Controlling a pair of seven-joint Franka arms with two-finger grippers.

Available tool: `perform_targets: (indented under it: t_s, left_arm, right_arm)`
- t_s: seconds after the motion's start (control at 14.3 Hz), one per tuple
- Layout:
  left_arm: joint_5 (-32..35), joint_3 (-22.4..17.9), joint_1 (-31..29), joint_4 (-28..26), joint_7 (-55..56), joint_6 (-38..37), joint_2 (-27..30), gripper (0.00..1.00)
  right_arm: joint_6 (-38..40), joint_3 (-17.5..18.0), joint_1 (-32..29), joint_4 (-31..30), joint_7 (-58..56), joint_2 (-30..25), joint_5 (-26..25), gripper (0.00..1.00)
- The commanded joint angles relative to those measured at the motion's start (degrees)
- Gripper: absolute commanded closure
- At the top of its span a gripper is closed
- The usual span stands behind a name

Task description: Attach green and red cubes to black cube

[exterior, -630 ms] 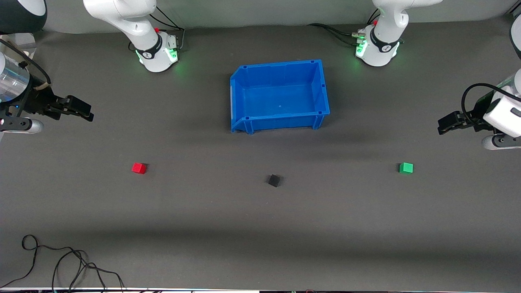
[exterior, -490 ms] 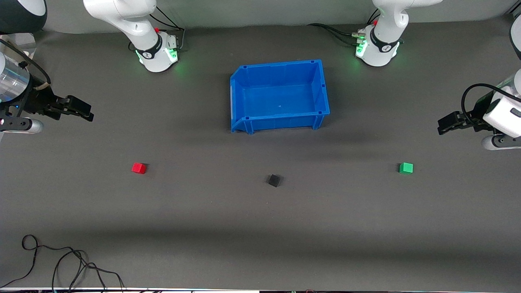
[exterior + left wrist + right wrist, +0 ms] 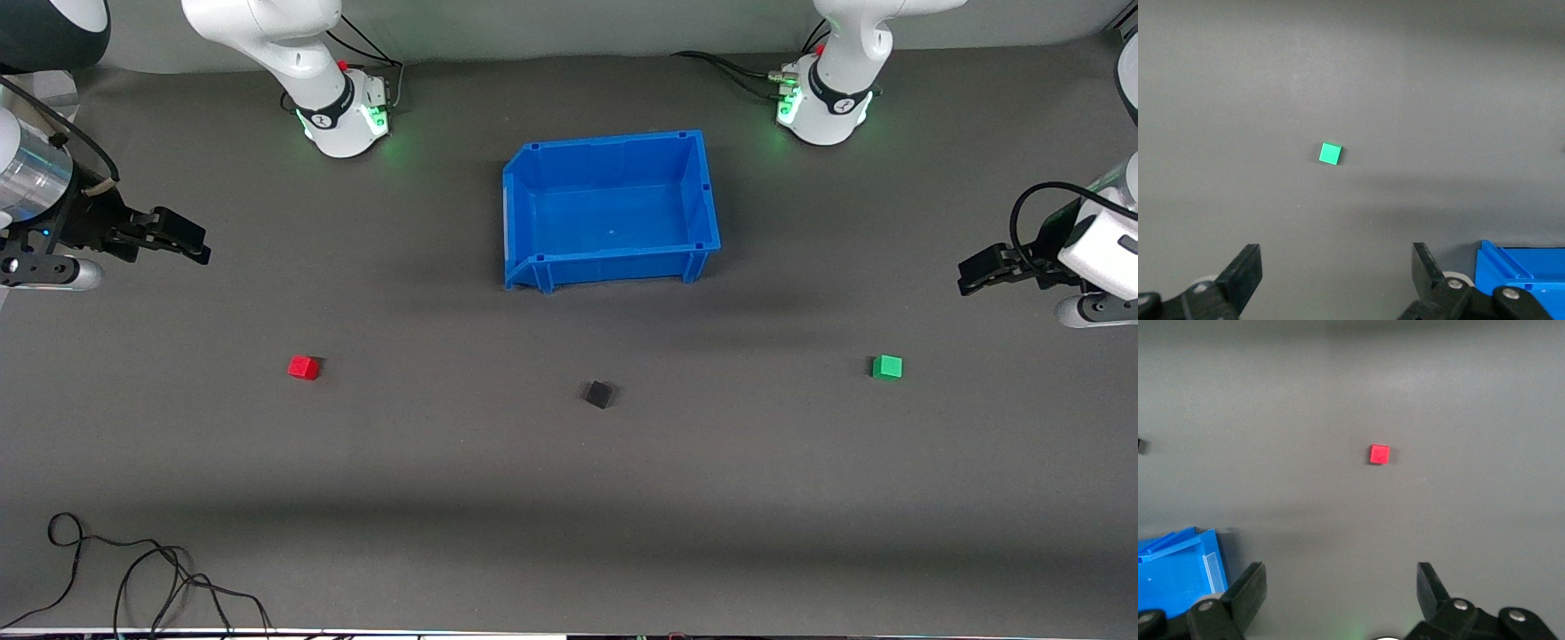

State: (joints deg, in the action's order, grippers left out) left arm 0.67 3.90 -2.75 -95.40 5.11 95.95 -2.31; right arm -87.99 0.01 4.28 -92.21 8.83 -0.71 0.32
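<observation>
Three small cubes lie apart in a row on the dark mat, nearer the front camera than the blue bin. The black cube (image 3: 599, 394) (image 3: 1140, 445) is in the middle. The red cube (image 3: 303, 367) (image 3: 1379, 455) lies toward the right arm's end and the green cube (image 3: 886, 367) (image 3: 1330, 154) toward the left arm's end. My right gripper (image 3: 191, 249) (image 3: 1341, 568) hangs open over bare mat at its end of the table, holding nothing. My left gripper (image 3: 973, 271) (image 3: 1335, 250) hangs open over bare mat at the other end, also holding nothing.
The blue bin (image 3: 610, 209) (image 3: 1521, 267) (image 3: 1178, 573) stands open-topped between the two arm bases, with nothing in it. Loose black cables (image 3: 133, 569) lie at the table's front edge toward the right arm's end.
Both grippers have shifted very slightly over the mat. The three cubes and the bin lie as before.
</observation>
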Motion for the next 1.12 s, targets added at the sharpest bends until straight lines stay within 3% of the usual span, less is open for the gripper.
perform_targets:
  t_s: [0.0,0.28,0.49,0.77,0.91,1.05]
  left_arm:
    - [-0.58,0.4,-0.77,0.21,-0.72,0.03,0.2,0.0]
    - [-0.49,-0.04,-4.8,-0.14,0.86,1.43,-3.66,0.0]
    - [-0.49,-0.21,-7.1,-5.13,1.39,7.84,-5.16,0.0]
    - [-0.49,-0.48,-10.78,-5.15,4.55,10.84,-10.6,0.0]
    - [-0.76,-0.48,-10.97,-5.15,14.42,12.77,-11.92,0.0]
    - [-0.85,-0.3,-9.74,-4.63,27.43,13.91,-15.34,0.0]
  right_arm:
    - [-0.51,-0.45,0.47,0.54,0.66,0.19,-0.06,0.0]
    - [-0.51,-0.54,0.47,0.54,0.66,0.19,-0.14,0.0]
    - [-0.51,-0.71,0.38,0.45,0.57,0.19,-0.06,0.0]
    - [-1.56,-1.5,0.12,-0.16,0.22,0.19,-0.06,0.0]
    - [-6.89,-3.34,0.21,-4.27,-3.97,-0.34,0.29,0.0]
    - [-11.22,-5.71,0.29,-8.5,-6.81,-0.61,4.84,0.0]
